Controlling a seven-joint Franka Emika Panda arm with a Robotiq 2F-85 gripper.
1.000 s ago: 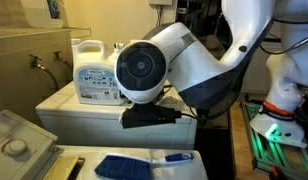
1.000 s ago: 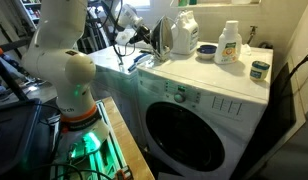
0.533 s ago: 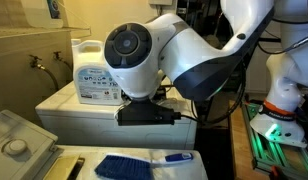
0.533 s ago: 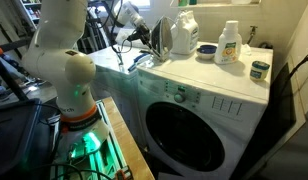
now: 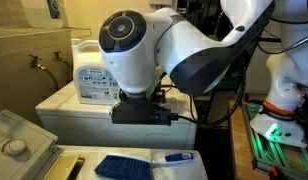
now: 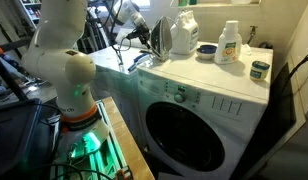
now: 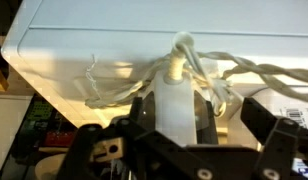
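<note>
My gripper [image 7: 179, 128] stands open over the near end of a white washing machine top [image 7: 84, 35]. Between its dark fingers [image 7: 90, 150] rises the white rear part of an iron [image 7: 176, 98], where a pale braided cord [image 7: 249, 70] comes out and loops across the lid. I cannot tell whether the fingers touch it. In an exterior view the iron [image 6: 162, 36] stands upright on the washer with the gripper [image 6: 135, 33] right beside it. In an exterior view the arm's big round joint hides the iron, and only the black gripper body [image 5: 142, 110] shows.
On the washer [image 6: 209, 95] stand a large detergent jug [image 6: 185, 30], a smaller bottle [image 6: 229, 42], a bowl [image 6: 206, 51] and a small jar [image 6: 259, 70]. The jug [image 5: 94, 75] stands behind the arm. A blue brush [image 5: 126, 166] lies on a lower surface.
The arm's round wrist joint has swung up and to the left in the exterior view, and the gripper body has shifted slightly left. The jaws stay open.
</note>
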